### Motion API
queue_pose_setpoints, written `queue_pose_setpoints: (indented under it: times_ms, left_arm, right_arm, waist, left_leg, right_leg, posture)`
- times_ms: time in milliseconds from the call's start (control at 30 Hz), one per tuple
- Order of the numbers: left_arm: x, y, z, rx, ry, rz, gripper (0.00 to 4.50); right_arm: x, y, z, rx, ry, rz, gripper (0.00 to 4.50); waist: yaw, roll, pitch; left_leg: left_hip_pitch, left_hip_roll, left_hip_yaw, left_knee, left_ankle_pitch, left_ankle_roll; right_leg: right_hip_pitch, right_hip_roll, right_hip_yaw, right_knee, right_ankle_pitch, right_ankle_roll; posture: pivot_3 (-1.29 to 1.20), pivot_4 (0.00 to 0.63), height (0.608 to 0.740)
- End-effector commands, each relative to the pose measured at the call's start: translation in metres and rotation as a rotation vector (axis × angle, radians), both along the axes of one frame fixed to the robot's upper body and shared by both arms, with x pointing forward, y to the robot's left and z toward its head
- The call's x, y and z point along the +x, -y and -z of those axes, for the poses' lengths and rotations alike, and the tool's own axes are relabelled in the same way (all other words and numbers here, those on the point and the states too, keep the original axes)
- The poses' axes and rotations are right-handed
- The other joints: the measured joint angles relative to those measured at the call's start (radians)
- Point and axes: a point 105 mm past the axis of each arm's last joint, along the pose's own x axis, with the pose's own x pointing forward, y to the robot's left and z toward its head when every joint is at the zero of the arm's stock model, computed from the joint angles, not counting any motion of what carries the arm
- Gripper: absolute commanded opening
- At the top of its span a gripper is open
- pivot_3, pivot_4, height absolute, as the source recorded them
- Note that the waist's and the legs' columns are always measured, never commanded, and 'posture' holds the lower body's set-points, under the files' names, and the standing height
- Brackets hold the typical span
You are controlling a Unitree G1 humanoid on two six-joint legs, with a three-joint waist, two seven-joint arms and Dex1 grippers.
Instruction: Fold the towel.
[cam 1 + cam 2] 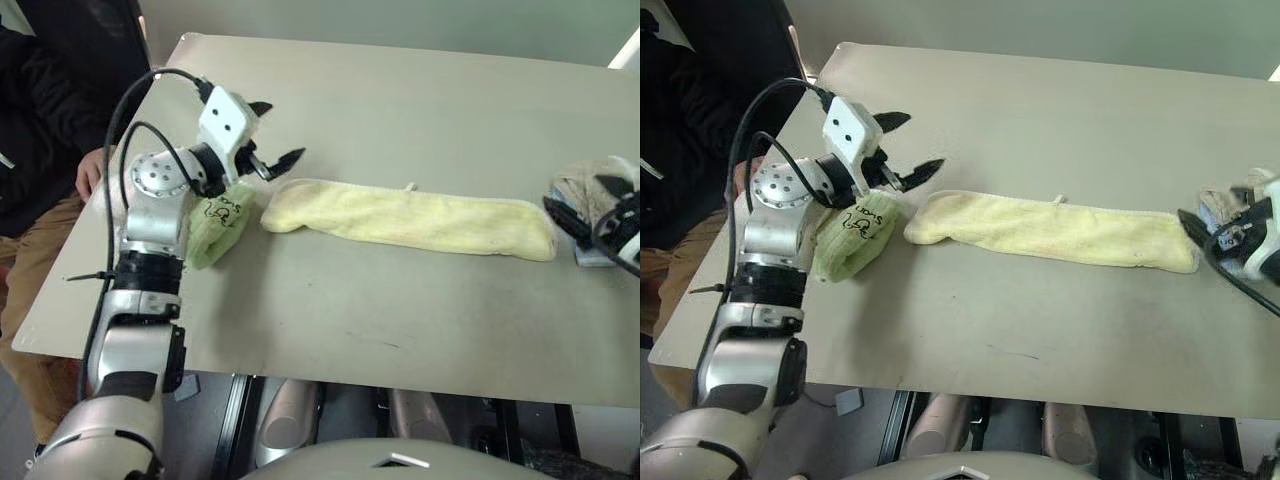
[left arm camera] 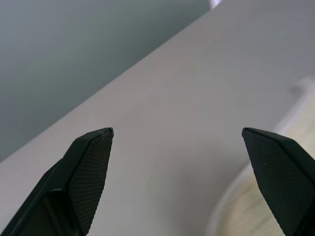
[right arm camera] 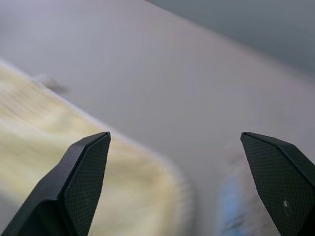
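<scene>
Towel [image 1: 410, 218], pale yellow, lies folded into a long narrow strip across the middle of the bench [image 1: 400, 110], running from about nine o'clock to three o'clock in my head view, with a small loop tag poking out along its far edge. Nothing of mine touches it.

My left hand [image 1: 272, 134] hovers above the bench just past the towel's nine o'clock end, pointing roughly level toward three o'clock. Its two black fingers [image 2: 88, 172] stand wide apart with nothing between them; through the gap I see bare bench and a curved edge of the towel.

My right hand [image 1: 1215, 232] sits at the three o'clock edge, just beyond the towel's other end. Its fingers [image 3: 81, 182] are also spread wide and empty, with the towel's end below them.

A green towel with black writing [image 1: 853, 238] lies bunched beside the yellow towel's nine o'clock end, under my left wrist. A fluffy pale cloth [image 1: 590, 185] rests at three o'clock near my right hand. A person [image 1: 50, 110] in dark clothing sits at the bench's nine o'clock side, one hand at its edge.
</scene>
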Motion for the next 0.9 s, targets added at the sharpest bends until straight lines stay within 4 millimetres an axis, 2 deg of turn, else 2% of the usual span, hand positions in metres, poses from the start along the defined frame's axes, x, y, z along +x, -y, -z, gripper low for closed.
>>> queue_pose_setpoints:
  times_ms: [33, 100, 200, 333, 400, 567, 733, 900]
  left_arm:
    - [-0.017, 0.02, 0.0, 0.004, -0.007, 0.121, 4.5]
    - [-0.026, 0.03, 0.005, 0.002, -0.028, 0.178, 4.5]
    - [-0.035, 0.043, 0.01, 0.004, -0.045, 0.243, 4.5]
    - [-0.041, 0.056, 0.016, 0.001, -0.06, 0.273, 4.5]
    - [-0.043, 0.06, 0.018, -0.003, -0.068, 0.286, 4.5]
    - [-0.048, 0.067, 0.019, -0.006, -0.07, 0.301, 4.5]
    - [-0.052, 0.07, 0.021, -0.015, -0.078, 0.305, 4.5]
    - [-0.054, 0.072, 0.02, -0.023, -0.075, 0.301, 4.5]
  right_arm:
    - [-0.018, -0.017, -0.001, 0.241, -0.055, -0.005, 4.46]
    - [-0.025, -0.026, 0.006, 0.341, -0.104, -0.003, 4.46]
    - [-0.032, -0.027, 0.016, 0.512, -0.169, 0.028, 4.46]
    - [-0.043, -0.033, 0.042, 0.666, -0.293, 0.084, 4.46]
    - [-0.043, -0.036, 0.048, 0.741, -0.314, 0.115, 4.46]
    - [-0.036, -0.039, 0.06, 0.868, -0.374, 0.255, 4.46]
    - [-0.017, -0.039, 0.066, 1.013, -0.415, 0.366, 4.46]
    - [0.005, -0.029, 0.069, 1.115, -0.407, 0.458, 4.46]
  waist:
    - [-0.001, 0.0, 0.0]
    - [-0.001, 0.0, 0.0]
    - [-0.001, 0.0, 0.0]
    - [0.002, -0.001, 0.0]
    - [0.002, -0.001, 0.0]
    - [0.001, -0.001, 0.0]
    - [0.0, -0.001, 0.0]
    - [0.0, -0.001, 0.0]
  left_leg:
    - [0.0, 0.0, 0.0, 0.0, 0.0, 0.0]
    - [0.0, 0.0, 0.0, 0.0, 0.0, 0.001]
    - [0.001, 0.0, 0.0, 0.0, -0.002, 0.004]
    - [0.002, 0.0, 0.0, 0.0, -0.002, 0.005]
    - [0.002, 0.0, 0.0, 0.0, -0.003, 0.005]
    - [0.002, 0.0, 0.0, 0.0, -0.004, 0.004]
    - [0.002, 0.0, 0.0, 0.0, -0.008, -0.002]
    - [0.002, -0.001, 0.0, 0.0, -0.008, -0.001]
  right_leg:
    - [0.0, 0.0, 0.001, 0.0, 0.0, 0.0]
    - [0.0, 0.0, 0.001, 0.0, 0.0, 0.001]
    - [0.0, 0.0, 0.001, 0.001, 0.001, 0.0]
    - [0.001, 0.0, 0.001, 0.001, 0.001, 0.001]
    - [0.001, 0.0, 0.001, 0.0, 0.001, 0.001]
    - [0.0, 0.0, 0.003, 0.0, 0.001, 0.003]
    - [0.001, 0.0, 0.003, 0.0, 0.006, 0.01]
    - [0.001, 0.0, 0.004, -0.001, 0.007, 0.012]
  posture:
    - [0.0, 0.15, 0.739]
    - [0.0, 0.15, 0.739]
    - [0.0, 0.15, 0.739]
    - [0.0, 0.15, 0.739]
    - [0.0, 0.15, 0.739]
    - [0.0, 0.15, 0.739]
    - [0.0, 0.15, 0.739]
    - [0.0, 0.15, 0.739]
